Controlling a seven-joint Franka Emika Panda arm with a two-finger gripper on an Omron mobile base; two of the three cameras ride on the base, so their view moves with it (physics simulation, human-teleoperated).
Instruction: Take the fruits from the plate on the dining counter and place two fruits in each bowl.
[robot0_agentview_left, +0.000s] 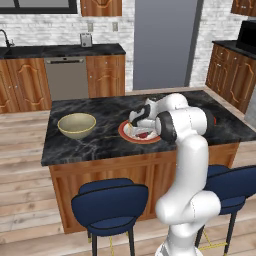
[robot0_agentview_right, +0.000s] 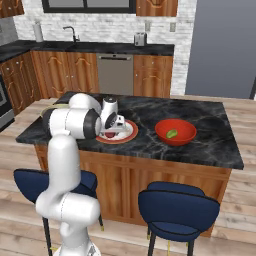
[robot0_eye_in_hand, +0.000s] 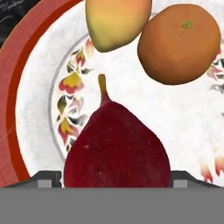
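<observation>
Hand view: gripper (robot0_eye_in_hand: 116, 181) sits low over flat white plate w/ red-orange rim (robot0_eye_in_hand: 13, 109); finger tips (robot0_eye_in_hand: 47, 180) stand wide apart, one on each side of dark red pear-shaped fruit (robot0_eye_in_hand: 116, 151), which lies between them. Contact w/ fruit cannot be told. Yellow-orange fruit (robot0_eye_in_hand: 116, 22) and round orange fruit (robot0_eye_in_hand: 179, 43) lie on plate beyond red one, just beside each other. Right base view: plate on black white-veined marble dining counter (robot0_agentview_right: 210, 135); glossy red bowl (robot0_agentview_right: 175, 131) near it holds small green fruit (robot0_agentview_right: 172, 133). Left base view: pale beige-yellow bowl (robot0_agentview_left: 76, 125) stands on plate's other side, apart from it.
</observation>
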